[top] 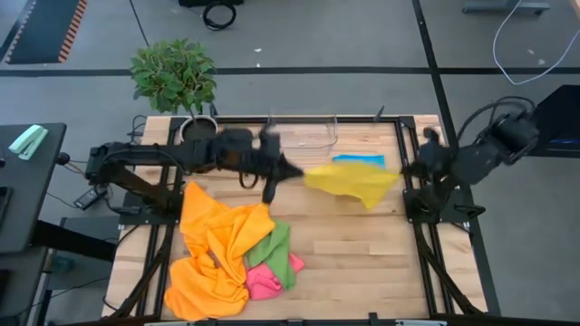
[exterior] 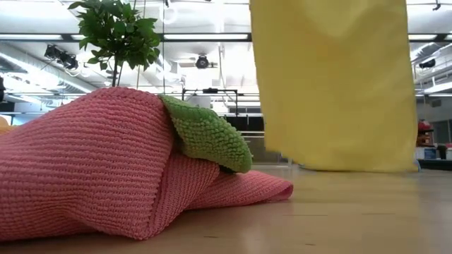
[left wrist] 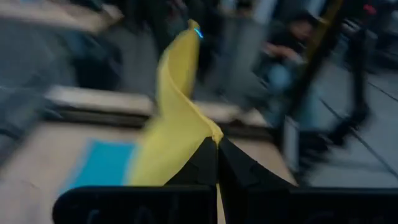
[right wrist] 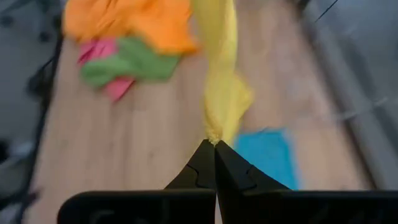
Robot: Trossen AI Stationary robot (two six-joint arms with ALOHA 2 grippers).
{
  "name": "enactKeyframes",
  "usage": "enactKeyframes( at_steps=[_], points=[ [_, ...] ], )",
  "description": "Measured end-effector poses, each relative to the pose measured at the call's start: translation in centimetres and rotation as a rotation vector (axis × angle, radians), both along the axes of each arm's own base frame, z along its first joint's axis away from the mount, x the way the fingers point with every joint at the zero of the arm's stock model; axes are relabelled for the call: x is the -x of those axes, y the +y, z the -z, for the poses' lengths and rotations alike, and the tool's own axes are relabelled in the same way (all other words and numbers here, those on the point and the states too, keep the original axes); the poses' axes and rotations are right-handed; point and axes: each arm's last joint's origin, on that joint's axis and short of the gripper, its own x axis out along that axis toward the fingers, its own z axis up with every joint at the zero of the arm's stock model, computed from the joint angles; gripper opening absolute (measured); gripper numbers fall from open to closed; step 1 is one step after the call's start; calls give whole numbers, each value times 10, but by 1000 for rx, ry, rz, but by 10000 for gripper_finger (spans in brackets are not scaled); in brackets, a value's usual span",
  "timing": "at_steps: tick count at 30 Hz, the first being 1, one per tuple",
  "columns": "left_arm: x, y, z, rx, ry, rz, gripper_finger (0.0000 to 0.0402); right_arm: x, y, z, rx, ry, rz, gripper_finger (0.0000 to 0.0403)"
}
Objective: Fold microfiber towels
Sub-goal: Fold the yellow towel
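Yellow microfibre towel [top: 352,184], soft and plain, stretched in the air between left claw [top: 292,169] and right claw [top: 405,169], each clenched on one edge, above the pale wooden desk [top: 362,263] near the flat blue cloth [top: 358,161]. Best kept taut and level, lowered flat onto bare wood, corners matched before any crease. Slightly twisted, sagging mid-span, apart from the heap of orange [top: 213,244], green [top: 275,249] and pink [top: 260,281] cloths.

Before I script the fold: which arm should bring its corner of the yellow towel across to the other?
Probably neither alone. The left tool and right tool each pinch one end of the yellow towel, hanging clear of the table. If one must move, the left looks likelier, reaching farther over the table.
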Motion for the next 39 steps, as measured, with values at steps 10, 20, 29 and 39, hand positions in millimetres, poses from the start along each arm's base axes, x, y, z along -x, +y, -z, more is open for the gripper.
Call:
enactKeyframes(
  at_steps=[10,20,29,39],
  points=[
    [-4,-136,76,87,389,238,6,-45,136,122,-450,199,-113,1],
    [-21,-206,155,189,525,127,7,-39,214,216,-695,230,210,1],
    [-47,-146,152,53,471,-48,7,-35,170,217,-483,289,539,1],
    [-85,-60,188,-30,518,-144,9,-27,117,250,-328,374,773,1]
  ],
)
